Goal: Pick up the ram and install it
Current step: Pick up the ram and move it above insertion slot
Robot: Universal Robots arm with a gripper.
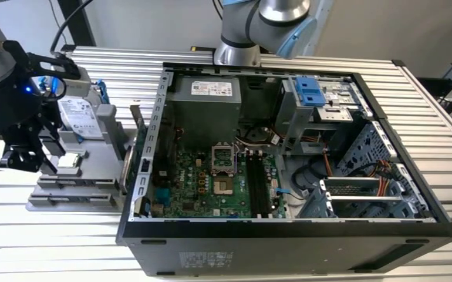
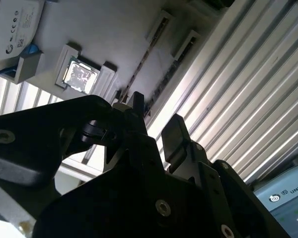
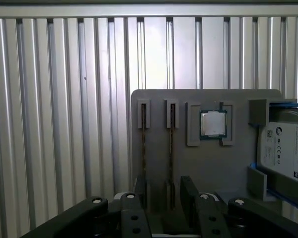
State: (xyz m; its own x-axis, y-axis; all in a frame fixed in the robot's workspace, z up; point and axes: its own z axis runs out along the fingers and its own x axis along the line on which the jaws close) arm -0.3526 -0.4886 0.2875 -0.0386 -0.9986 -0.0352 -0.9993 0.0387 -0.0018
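Two ram sticks stand on edge in narrow slots of a grey holder (image 3: 154, 99). One ram stick (image 3: 171, 144) runs down between my fingers, the other (image 3: 143, 144) lies along one fingertip (image 3: 140, 191). My gripper (image 3: 165, 194) is open above them, with nothing held. In the second wrist view the gripper (image 2: 156, 119) hangs over the same thin sticks (image 2: 139, 74). The exterior view has the gripper (image 1: 21, 155) over the holder (image 1: 77, 188), at that view's left. The motherboard's long black memory slots (image 1: 261, 182) lie inside the open computer case (image 1: 289, 226).
On the holder sit a square silver processor chip (image 3: 212, 123) and a silver hard drive (image 3: 288, 153) in a blue frame. A ribbed metal table (image 3: 59, 124) carries everything. Cables, a drive cage and a power supply (image 1: 210, 94) crowd the case. A second arm's base (image 1: 238, 53) stands behind it.
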